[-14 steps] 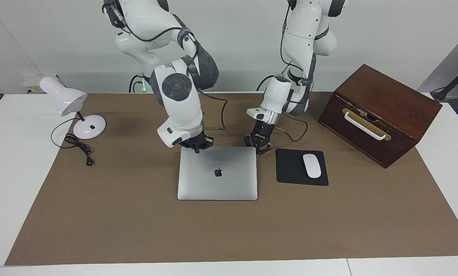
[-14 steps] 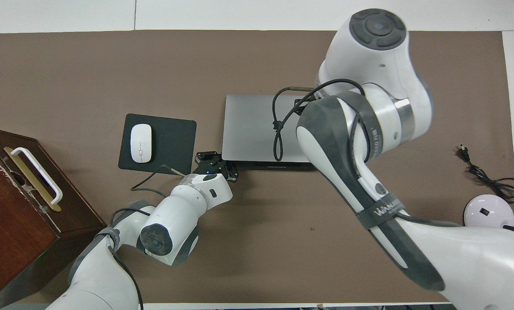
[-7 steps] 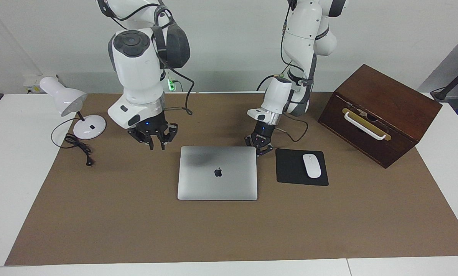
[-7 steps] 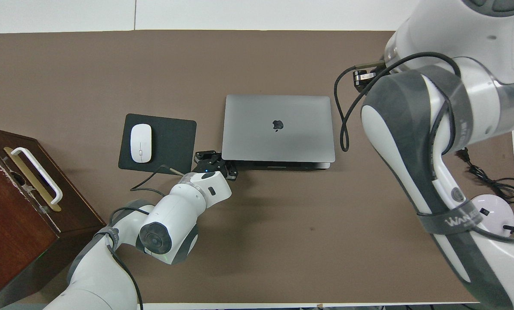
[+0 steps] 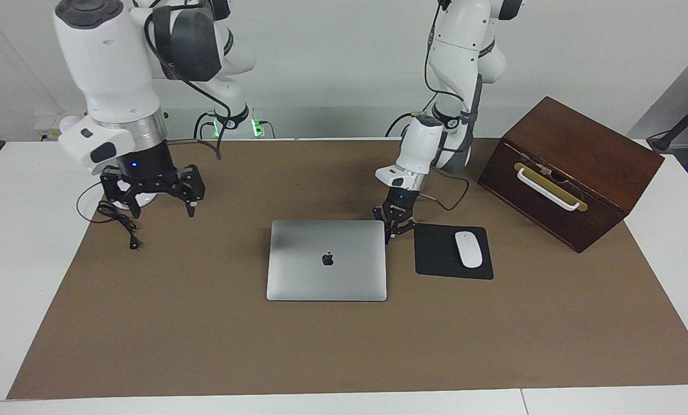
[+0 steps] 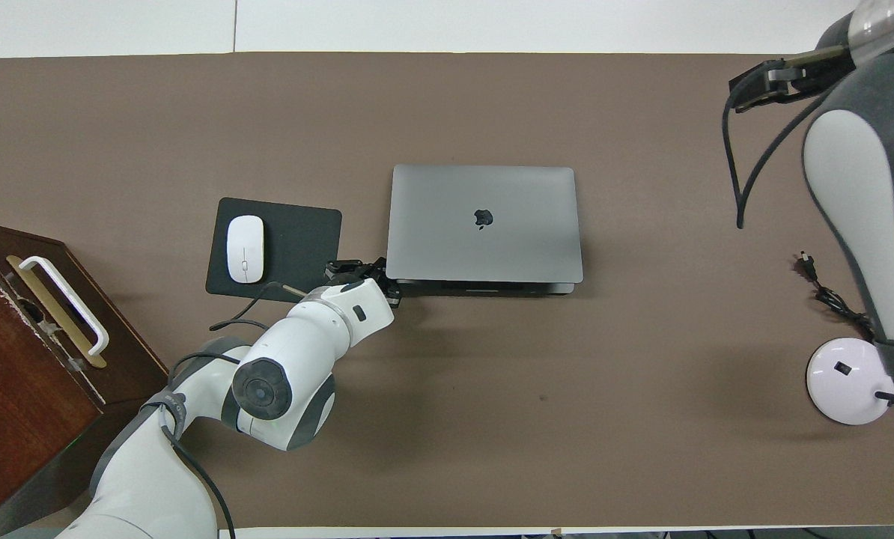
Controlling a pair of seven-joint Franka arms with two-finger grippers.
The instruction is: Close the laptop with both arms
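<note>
I am seeing the desk lamp [image 5: 109, 158] standing at the right arm's end of the worktop [image 5: 344, 346], its round white base [image 6: 851, 380] on the edge of the brown mat [image 6: 447, 449] and its black cord [image 5: 119, 222] lying on the mat beside it. The right gripper [image 5: 159, 204] is hanging in the air over the far part of the mat on the lamp's side, well apart from the laptop, and its fingers [image 5: 189, 196] are standing spread wide with nothing between them.

The laptop [image 5: 327, 259] is lying shut and flat in the middle of the mat, silver lid up with the dark apple logo showing. In the overhead view the lid is sitting a little farther from the robots than the base, so a dark strip of the base is showing along the nearer edge.

The left gripper [image 5: 394, 227] is reaching down at the laptop's nearer corner on the mouse pad's side, its fingers closed together, tips meeting; whether they are touching the laptop I cannot tell.

The black mouse pad [image 5: 439, 253] is lying just beside the laptop with the white mouse [image 5: 468, 249] on it. The dark wooden box [image 5: 569, 170] with a white handle is sitting at the left arm's end.
</note>
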